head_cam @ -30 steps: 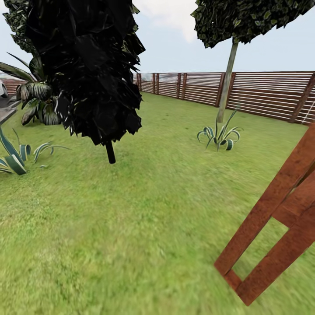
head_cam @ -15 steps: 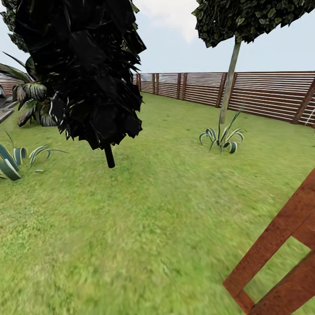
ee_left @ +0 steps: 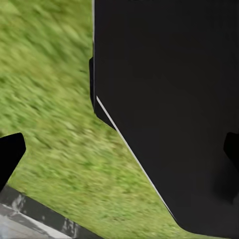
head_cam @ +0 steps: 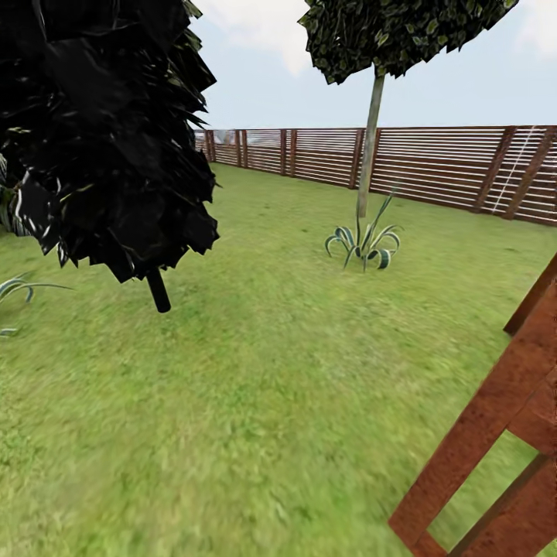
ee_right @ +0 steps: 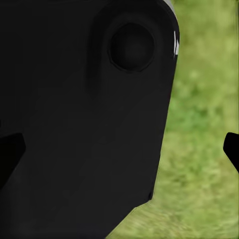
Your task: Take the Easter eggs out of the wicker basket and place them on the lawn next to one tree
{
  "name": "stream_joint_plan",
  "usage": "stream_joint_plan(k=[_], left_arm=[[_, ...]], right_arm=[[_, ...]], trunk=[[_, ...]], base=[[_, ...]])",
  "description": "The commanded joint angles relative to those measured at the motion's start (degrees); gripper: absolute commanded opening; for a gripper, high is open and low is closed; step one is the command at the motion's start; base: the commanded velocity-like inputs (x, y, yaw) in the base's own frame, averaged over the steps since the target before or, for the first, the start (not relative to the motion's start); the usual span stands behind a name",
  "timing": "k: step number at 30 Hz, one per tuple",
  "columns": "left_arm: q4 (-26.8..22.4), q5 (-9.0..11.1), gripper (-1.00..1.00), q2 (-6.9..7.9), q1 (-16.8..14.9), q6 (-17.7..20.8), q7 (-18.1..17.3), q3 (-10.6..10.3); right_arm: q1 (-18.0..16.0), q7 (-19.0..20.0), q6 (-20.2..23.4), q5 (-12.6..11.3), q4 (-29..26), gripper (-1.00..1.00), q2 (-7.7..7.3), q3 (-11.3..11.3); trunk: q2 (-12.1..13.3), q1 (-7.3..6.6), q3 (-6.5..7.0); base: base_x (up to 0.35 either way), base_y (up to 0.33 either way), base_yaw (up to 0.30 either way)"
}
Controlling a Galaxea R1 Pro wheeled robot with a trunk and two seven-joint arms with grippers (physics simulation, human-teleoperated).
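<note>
Lawn: the lawn [head_cam: 263, 371] spreads as mottled green grass across the head view, from the near ground back to the fence; it also shows as blurred green in both wrist views.
Garden boundary: a brown fence [head_cam: 433, 166] of horizontal wooden slats runs along the far side, under a pale blue sky with cloud.
Tree: a tree [head_cam: 370, 147] with a thin pale trunk and a dark green leafy crown stands near the fence, right of centre.
Plant at its foot: a striped spiky plant [head_cam: 363, 244] sits just in front of that trunk.
Black tree: a black-foliaged tree [head_cam: 100, 131] with a thin dark stem stands close on the left, its stem meeting the grass.
Swing set: a reddish-brown wooden frame [head_cam: 495, 433] slants up along the lower right edge.
Eggs and basket: I cannot place the eggs or the basket from these views.
Left pincer: two dark finger tips [ee_left: 10, 157] stand at opposite edges of the left wrist view, wide apart, so the left pincer [ee_left: 119, 157] is released, with a black robot body [ee_left: 169, 109] between the camera and the grass.
Right pincer: its finger tips [ee_right: 232, 149] likewise stand wide apart; the right pincer [ee_right: 119, 149] is released and grasps nothing.
</note>
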Motion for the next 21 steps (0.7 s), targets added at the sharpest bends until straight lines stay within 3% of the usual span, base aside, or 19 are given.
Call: stream_joint_plan(k=[1, 11, 21], left_arm=[[-0.1, 0.0, 1.00, 0.00, 0.0, 0.2, 0.1, 0.4], [-0.1, 0.0, 1.00, 0.08, 0.0, 0.2, 0.1, 0.4], [-0.1, 0.0, 1.00, 0.08, 0.0, 0.2, 0.0, 0.4]], right_arm=[[0.0, 0.0, -0.2, 0.4, 0.1, 1.00, 0.02, 0.0], [-0.1, 0.0, -0.2, 0.4, 0.1, 1.00, 0.05, 0.0], [-0.1, 0.0, -0.2, 0.3, 0.0, 1.00, 0.08, 0.0]], trunk=[[0.0, 0.03, -0.03], [0.0, 0.03, -0.03], [0.0, 0.03, -0.03]], base=[[0.339, 0.073, -0.266], [0.339, 0.073, -0.262], [0.339, 0.073, -0.037]])
